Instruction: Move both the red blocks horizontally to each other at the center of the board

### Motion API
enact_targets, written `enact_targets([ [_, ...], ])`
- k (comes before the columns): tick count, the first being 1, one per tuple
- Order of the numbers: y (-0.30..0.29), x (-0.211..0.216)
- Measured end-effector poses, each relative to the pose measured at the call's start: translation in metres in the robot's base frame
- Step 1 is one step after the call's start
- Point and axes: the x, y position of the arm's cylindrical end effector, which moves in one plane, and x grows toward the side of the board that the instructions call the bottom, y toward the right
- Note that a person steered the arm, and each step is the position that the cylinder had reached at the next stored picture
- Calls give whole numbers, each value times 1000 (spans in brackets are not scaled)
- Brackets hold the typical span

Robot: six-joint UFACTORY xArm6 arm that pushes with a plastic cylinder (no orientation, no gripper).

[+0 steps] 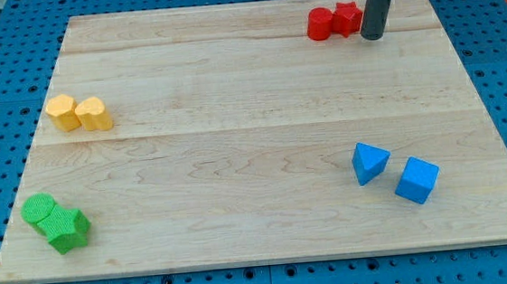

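Two red blocks sit touching each other near the view's top right of the wooden board (254,151): a red cylinder (319,24) on the left and a red star-shaped block (346,18) on the right. My tip (373,36) is at the lower end of the dark rod, just right of the red star block, close to it or touching it. Both red blocks are far from the board's centre.
Two yellow blocks (79,112) sit together at the view's left. Two green blocks (56,223) sit at the bottom left. A blue triangular block (370,162) and a blue cube (417,180) sit at the lower right. Blue pegboard surrounds the board.
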Motion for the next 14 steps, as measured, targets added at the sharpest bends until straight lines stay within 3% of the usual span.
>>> enact_targets([
  [2, 4, 3],
  [4, 13, -44],
  [7, -209, -44],
  [8, -243, -41],
  [10, -155, -42],
  [11, -150, 30],
  [12, -152, 12],
  [13, -177, -32],
  [14, -241, -19],
])
